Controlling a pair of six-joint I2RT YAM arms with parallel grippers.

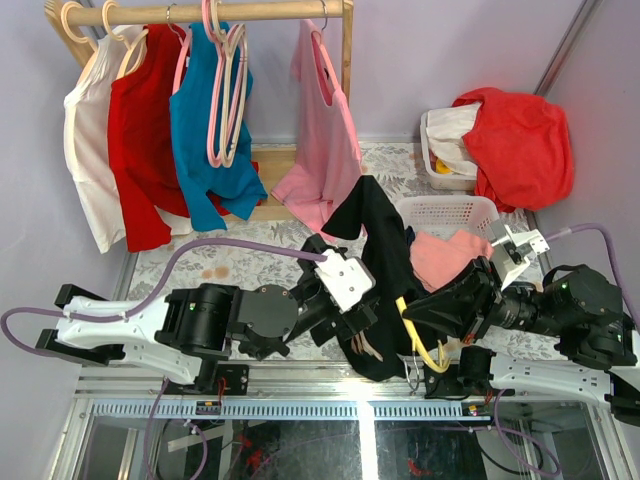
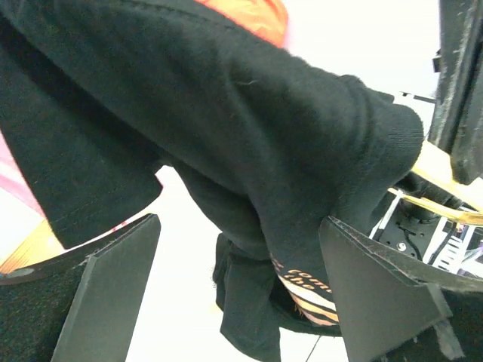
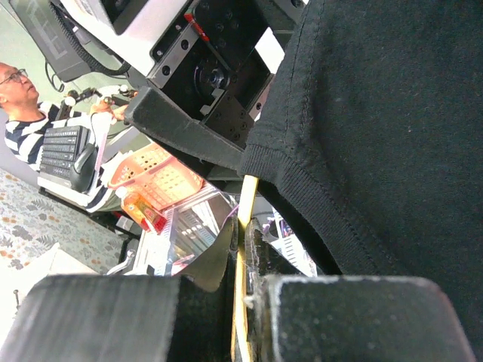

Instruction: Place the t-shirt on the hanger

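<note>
The black t-shirt (image 1: 385, 265) hangs in a bunch between the two arms, draped over the yellow hanger (image 1: 422, 342). My right gripper (image 1: 428, 318) is shut on the hanger's thin bar (image 3: 245, 215), and the shirt's ribbed collar (image 3: 302, 181) lies over that bar just beyond the jaws. My left gripper (image 1: 350, 318) stands open beside the shirt. In the left wrist view its fingers (image 2: 381, 290) stand wide apart, with a fold of the t-shirt (image 2: 249, 151) and its pale gold print (image 2: 309, 286) hanging loose between them. The hanger (image 2: 441, 170) pokes out under the cloth at the right. The hook shows in the top view.
A wooden rack (image 1: 225, 12) at the back carries white, red, teal (image 1: 205, 130) and pink (image 1: 325, 130) shirts and spare pink hangers (image 1: 225, 90). A white basket (image 1: 450, 212) with pink cloth (image 1: 445, 255) stands behind the right arm. Red cloth (image 1: 520, 145) covers a bin.
</note>
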